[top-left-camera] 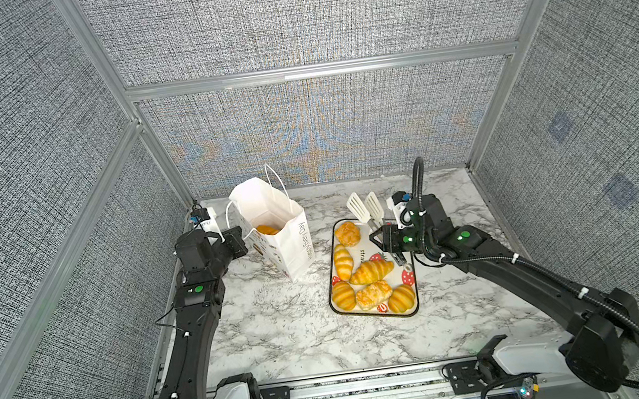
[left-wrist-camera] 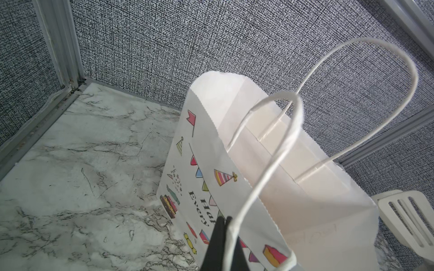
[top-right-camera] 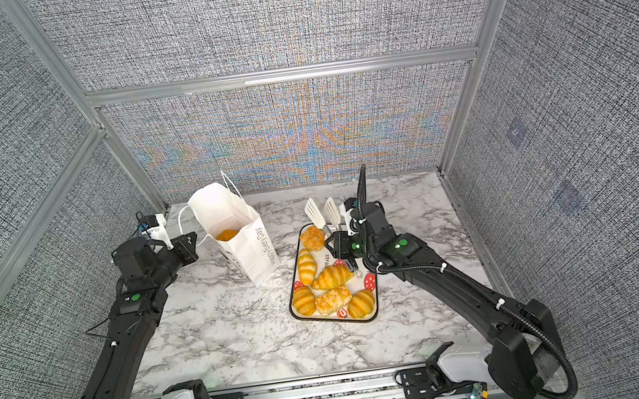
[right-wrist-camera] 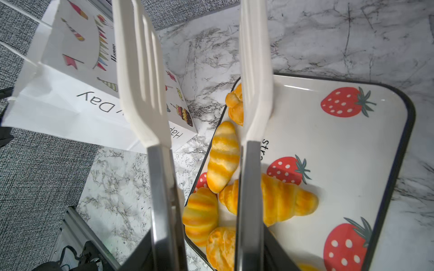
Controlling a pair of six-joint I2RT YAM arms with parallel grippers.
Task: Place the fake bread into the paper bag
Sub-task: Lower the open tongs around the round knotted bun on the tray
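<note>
Bread (top-left-camera: 267,229): at least one piece in bag (top-left-camera: 291,254); six outstanding on tray (right-wrist-camera: 340,145). Left tool (left-wrist-camera: 222,221) clenched on handle (left-wrist-camera: 281,95); right tool (top-left-camera: 380,231) grasps empty tongs (top-left-camera: 357,206).

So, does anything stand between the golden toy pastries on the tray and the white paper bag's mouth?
Nothing visible does. Only marble table lies between the golden toy pastries and the white paper bag; its mouth gapes open, the left gripper pinching one cord handle. The white slotted tongs in the right gripper are empty.

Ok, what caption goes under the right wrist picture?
Looking along open white tongs at fake bread on the strawberry tray, paper bag beside it.
</note>
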